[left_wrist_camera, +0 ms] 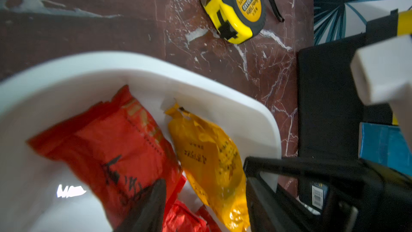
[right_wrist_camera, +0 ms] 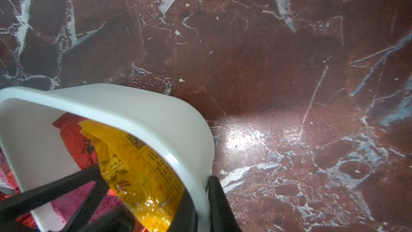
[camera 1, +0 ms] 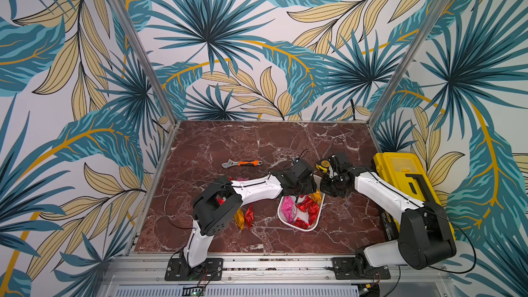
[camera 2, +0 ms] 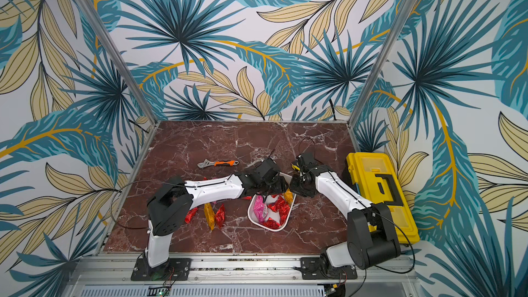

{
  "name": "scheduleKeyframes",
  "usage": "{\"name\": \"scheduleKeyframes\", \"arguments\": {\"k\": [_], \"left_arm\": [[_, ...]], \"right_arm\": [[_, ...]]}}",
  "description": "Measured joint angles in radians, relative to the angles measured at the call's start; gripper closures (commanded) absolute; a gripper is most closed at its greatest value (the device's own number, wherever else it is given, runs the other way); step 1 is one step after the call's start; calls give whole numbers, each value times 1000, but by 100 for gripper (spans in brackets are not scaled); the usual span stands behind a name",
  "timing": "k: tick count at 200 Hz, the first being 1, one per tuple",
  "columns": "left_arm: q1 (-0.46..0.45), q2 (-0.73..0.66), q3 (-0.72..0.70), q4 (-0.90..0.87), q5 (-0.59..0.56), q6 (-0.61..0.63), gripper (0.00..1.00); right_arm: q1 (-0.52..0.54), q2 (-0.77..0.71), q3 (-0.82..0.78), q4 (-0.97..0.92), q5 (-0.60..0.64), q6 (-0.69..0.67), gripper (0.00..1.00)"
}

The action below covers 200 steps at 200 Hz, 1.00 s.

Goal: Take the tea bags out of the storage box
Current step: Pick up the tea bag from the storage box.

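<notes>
Shallow white storage box (camera 1: 298,229), rounded corners, heaped with crinkly red, pink and yellow tea bags (camera 1: 307,206); right gripper (right_wrist_camera: 200,194) pinches its wall, left gripper (left_wrist_camera: 204,172) spread above.

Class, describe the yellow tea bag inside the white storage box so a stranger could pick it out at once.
On the red marble table, find the shallow white storage box. In its far corner, nearest the yellow toolbox, lies the yellow tea bag: the only yellow one inside, beside red tea bags and a pink tea bag.
</notes>
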Motion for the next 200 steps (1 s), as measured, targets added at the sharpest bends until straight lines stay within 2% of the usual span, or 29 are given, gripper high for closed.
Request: {"name": "scheduleKeyframes", "arguments": {"k": [35,79,127,161,200], "left_arm": [[3,44,34,22,23,-24,48],[3,80,56,35,41,-41,69],[1,74,73,15,26,-4,89],[-9,48,73,-18,7,34,93],[-29,-80,66,-56,-26,87,94]], "right_arm": [[0,0,0,1,0,-1,84],[0,0,0,1,-2,-4,84],[0,0,0,1,3,-12,84],[0,0,0,0,9,-26,84],[0,-1,1,-7,23,-45,85]]}}
